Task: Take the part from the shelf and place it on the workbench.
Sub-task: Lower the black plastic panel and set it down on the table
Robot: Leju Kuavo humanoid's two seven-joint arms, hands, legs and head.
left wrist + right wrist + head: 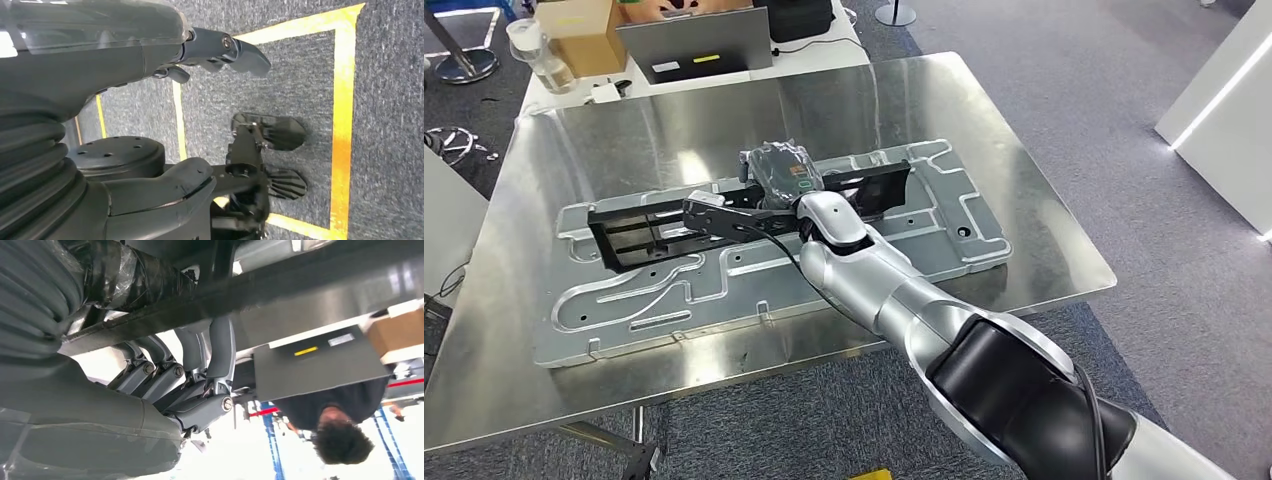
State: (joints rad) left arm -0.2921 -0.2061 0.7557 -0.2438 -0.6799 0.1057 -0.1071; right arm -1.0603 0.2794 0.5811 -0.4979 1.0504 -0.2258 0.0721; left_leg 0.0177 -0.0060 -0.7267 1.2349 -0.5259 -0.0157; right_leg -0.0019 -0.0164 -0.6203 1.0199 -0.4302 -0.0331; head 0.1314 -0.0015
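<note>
- The long black rectangular frame part [724, 212] lies lengthwise on a large embossed silver metal plate [944, 240], which rests flat on the shiny steel workbench [1024, 130], running across the middle of the bench.
- The right hand [779, 172] sits over the middle of the part; in the right wrist view its grey fingers [220, 347] curl around the part's black bar [280, 287], gripping it (plastic wrap covers the back of the hand).
- The silver right arm [894, 290] reaches in from the bench's near edge.
- The left hand [210, 50] hangs above grey carpet [390, 125] marked with yellow tape [344, 120], fingers apart, holding nothing.
- Beyond the bench's far edge: a grey laptop [689, 45], a brown cardboard box [584, 35] and a clear jar [529, 50].
- A person [340, 410] sits behind the laptop.
</note>
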